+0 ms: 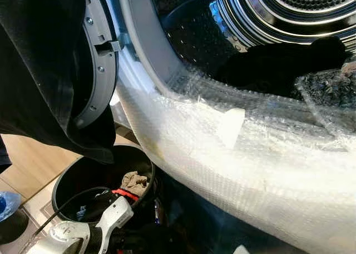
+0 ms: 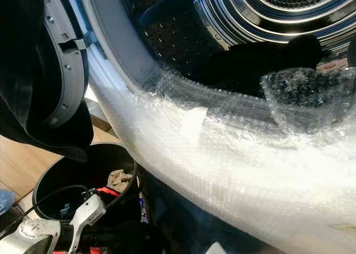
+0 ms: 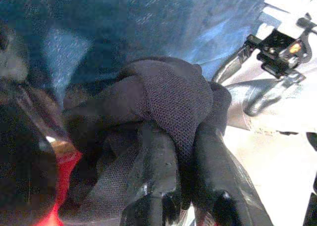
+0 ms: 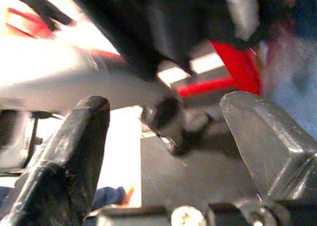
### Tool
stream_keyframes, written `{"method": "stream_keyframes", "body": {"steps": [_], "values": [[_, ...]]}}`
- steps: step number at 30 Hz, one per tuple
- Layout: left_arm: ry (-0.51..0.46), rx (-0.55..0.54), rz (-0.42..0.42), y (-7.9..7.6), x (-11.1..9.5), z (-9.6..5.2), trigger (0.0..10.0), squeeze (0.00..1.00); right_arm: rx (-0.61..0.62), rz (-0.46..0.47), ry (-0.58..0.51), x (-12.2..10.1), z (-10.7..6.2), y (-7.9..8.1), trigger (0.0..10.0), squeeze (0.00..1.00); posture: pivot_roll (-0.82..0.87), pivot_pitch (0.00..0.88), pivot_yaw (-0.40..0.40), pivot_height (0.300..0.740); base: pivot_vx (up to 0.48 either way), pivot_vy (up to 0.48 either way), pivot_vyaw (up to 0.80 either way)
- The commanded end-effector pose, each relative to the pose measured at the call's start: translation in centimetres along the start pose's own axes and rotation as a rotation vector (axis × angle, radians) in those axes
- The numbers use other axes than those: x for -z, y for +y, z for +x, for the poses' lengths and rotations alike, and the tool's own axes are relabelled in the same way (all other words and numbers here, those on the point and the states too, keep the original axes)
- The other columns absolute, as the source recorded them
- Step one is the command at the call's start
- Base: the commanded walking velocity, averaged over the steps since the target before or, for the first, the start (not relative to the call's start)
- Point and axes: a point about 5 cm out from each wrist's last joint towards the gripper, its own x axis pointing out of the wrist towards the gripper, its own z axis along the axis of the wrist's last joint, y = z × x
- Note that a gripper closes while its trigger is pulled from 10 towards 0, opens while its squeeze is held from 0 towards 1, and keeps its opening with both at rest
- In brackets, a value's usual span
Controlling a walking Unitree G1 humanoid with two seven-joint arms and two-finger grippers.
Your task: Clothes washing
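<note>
**Lifting a dark garment from the basket to the drum**

Bubble wrap (image 1: 250, 154) pads the washer's lip, nearest the head camera; beyond it the drum (image 1: 233, 20) holds dark laundry (image 1: 278, 59), and the black basket (image 1: 72, 181) sits below with the left arm (image 1: 83, 231) over it.

Left wrist: the left tool (image 3: 183, 151) is pinched on a dark garment (image 3: 168, 92). Raise it clear of the basket rim before swinging toward the drum.

Right wrist: the right tool (image 4: 163, 137) gapes wide, empty.

I see the washer drum (image 1: 289, 9) mouth open above its bubble-wrapped rim (image 1: 233, 148), dark clothes (image 1: 278, 59) heaped low inside with room over them, a black garment (image 1: 39, 64) hanging at left over the door (image 1: 100, 59), black laundry basket (image 1: 78, 179) below, partly full
</note>
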Motion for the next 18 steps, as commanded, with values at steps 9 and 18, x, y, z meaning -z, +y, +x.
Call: {"method": "stream_keyframes", "body": {"steps": [9,18], "values": [[0.010,0.129,0.062,-1.1,-1.1,1.4,0.0,0.00,-0.244,-0.122,-0.144,-4.0,-2.4,2.3,10.0,1.00,-0.05,0.047,0.103,0.740,0.000,0.000,0.00],[0.008,0.223,0.145,-1.8,-2.8,3.3,0.0,0.00,-0.192,-0.152,-0.144,-5.2,-3.1,2.9,10.0,1.00,-0.07,0.061,0.104,0.740,0.000,0.000,0.00]]}}
